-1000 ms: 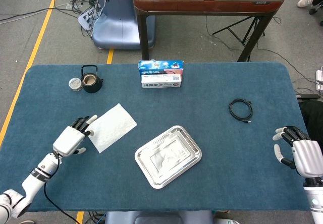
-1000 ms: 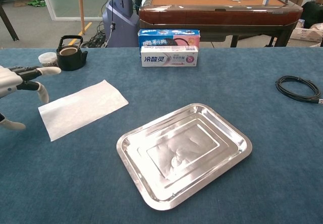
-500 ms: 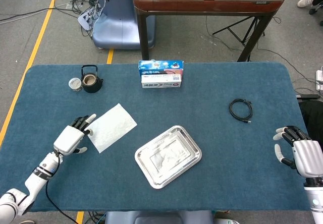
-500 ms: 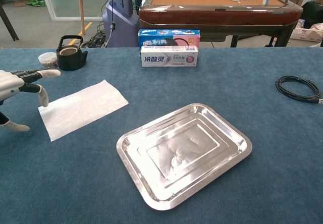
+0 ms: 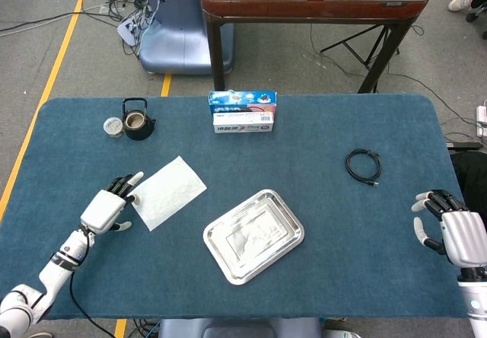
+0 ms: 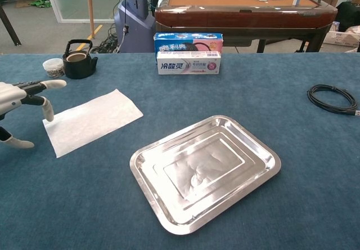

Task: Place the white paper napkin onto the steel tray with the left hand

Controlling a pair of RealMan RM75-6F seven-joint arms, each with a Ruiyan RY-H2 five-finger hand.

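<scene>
A white paper napkin lies flat on the blue table, left of centre. The steel tray sits empty to its right, nearer the front edge. My left hand hovers just off the napkin's left corner, fingers spread, one fingertip close over the paper's edge; it holds nothing. My right hand hovers open above the table's far right edge, seen only in the head view.
A black teapot and a small jar stand at the back left. A toothpaste box stack sits at the back centre. A coiled black cable lies on the right.
My left hand has sunk slightly and edged toward the napkin's left corner. The napkin, the tray and the right hand have not moved.
</scene>
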